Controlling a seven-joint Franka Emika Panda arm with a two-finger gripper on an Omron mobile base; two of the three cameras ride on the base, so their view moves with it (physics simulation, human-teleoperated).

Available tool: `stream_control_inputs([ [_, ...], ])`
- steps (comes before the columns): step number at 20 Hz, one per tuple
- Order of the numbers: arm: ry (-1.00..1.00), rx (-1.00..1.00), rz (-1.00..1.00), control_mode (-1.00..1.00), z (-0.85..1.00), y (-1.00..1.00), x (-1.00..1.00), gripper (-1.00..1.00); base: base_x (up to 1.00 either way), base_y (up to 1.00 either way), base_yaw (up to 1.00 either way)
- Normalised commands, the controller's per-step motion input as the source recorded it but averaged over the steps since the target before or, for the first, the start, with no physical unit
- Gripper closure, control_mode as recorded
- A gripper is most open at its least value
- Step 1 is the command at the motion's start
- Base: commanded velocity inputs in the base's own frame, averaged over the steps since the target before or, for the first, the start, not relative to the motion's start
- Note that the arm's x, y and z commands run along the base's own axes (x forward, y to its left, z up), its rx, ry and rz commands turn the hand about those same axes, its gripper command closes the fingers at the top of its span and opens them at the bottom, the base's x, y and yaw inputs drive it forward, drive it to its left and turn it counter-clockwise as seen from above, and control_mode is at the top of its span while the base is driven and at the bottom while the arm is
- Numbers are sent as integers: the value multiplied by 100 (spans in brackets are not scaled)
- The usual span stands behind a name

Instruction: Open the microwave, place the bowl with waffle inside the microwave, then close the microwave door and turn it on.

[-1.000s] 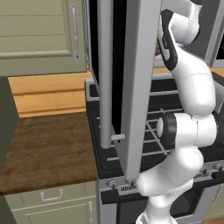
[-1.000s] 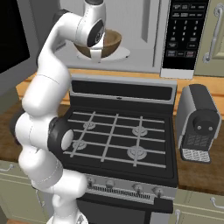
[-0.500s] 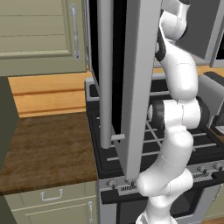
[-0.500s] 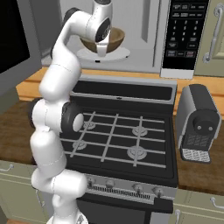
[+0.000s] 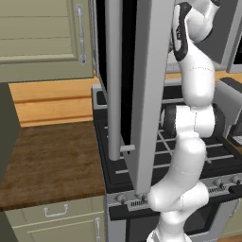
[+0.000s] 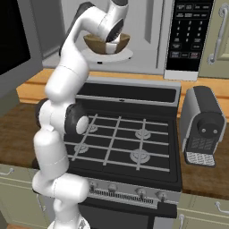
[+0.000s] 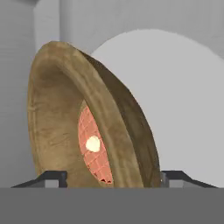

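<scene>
On the left, the brown wooden bench (image 5: 52, 160) lies under the beige cabinet (image 5: 42, 38). Just right of it the microwave door (image 5: 142, 85) stands swung wide open toward me, its black glass facing left and its silver bar handle (image 5: 113, 80) on the near edge. My white arm (image 5: 194, 118) rises behind the door, above the black stove (image 6: 129, 134).

In the right base view my arm reaches up into the open microwave (image 6: 147, 36). The bowl (image 6: 96, 43) sits on the white turntable (image 6: 125, 54) inside the light grey cavity, in its left part, and my hand partly covers the bowl's right side. The black control panel (image 6: 185, 31) of the microwave is at the far right, and below it the grey coffee machine (image 6: 203, 127) stands on the bench right of the stove.

In the hand view the bowl's thick rim runs between my two finger tips (image 7: 52, 177). My pincer (image 7: 113, 178) is spread wide, one tip on each side of the rim with a gap on both sides, so it is released and grasps nothing. The waffle (image 7: 94, 148) lies inside the bowl, reddish with a pale spot in the centre. The turntable shows behind the bowl.
</scene>
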Motion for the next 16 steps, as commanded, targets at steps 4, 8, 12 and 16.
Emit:
stream_control_inputs([
  [4,-51,14,0,-100,-40,-3,-43,-100,0,0,0],
  [8,-56,8,0,-100,-40,1,-89,-100,0,0,0],
  [12,-47,0,0,-100,-32,23,-100,-100,0,0,0],
  [16,-38,-8,0,-100,10,23,-100,-100,0,0,0],
])
